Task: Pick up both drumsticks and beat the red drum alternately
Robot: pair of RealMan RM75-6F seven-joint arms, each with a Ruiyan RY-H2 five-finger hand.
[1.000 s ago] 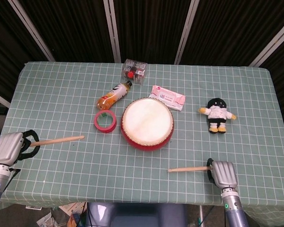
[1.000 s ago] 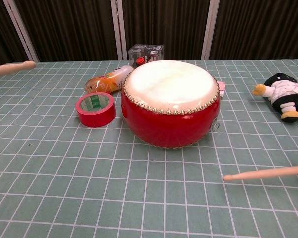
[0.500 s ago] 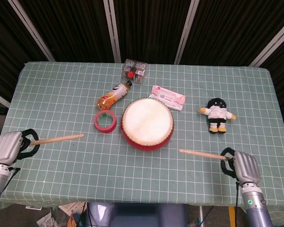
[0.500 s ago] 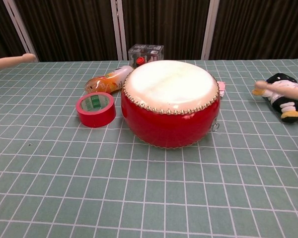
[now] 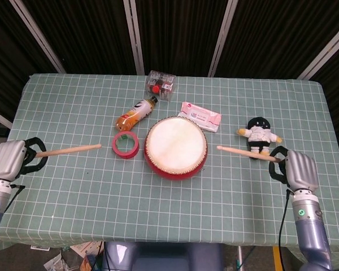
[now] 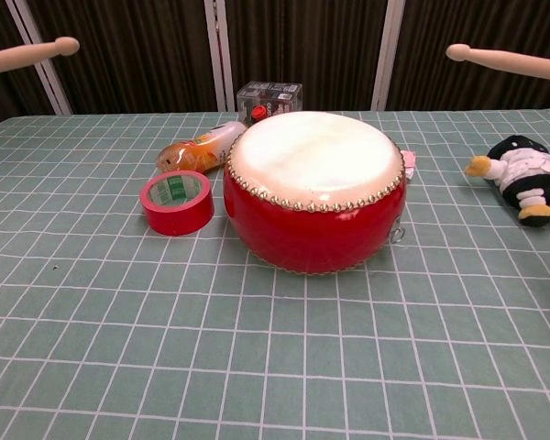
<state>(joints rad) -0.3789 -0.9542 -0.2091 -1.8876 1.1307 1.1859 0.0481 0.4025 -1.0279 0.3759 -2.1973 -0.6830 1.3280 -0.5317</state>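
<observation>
Nearest the robot, each robot hand grips a drumstick: left point(image 5: 8, 160), right point(image 5: 298, 169). Beyond them, mid-worktop, sits the red drum point(image 5: 175, 148). Both sticks are raised; next, one tip probably must swing onto the drumhead.

Dark slatted wall point(image 5: 175, 34); green checked tablecloth point(image 5: 73, 101).

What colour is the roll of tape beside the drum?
Red, with a green-and-white inner lining; the tape roll shows best in the chest view.
</observation>
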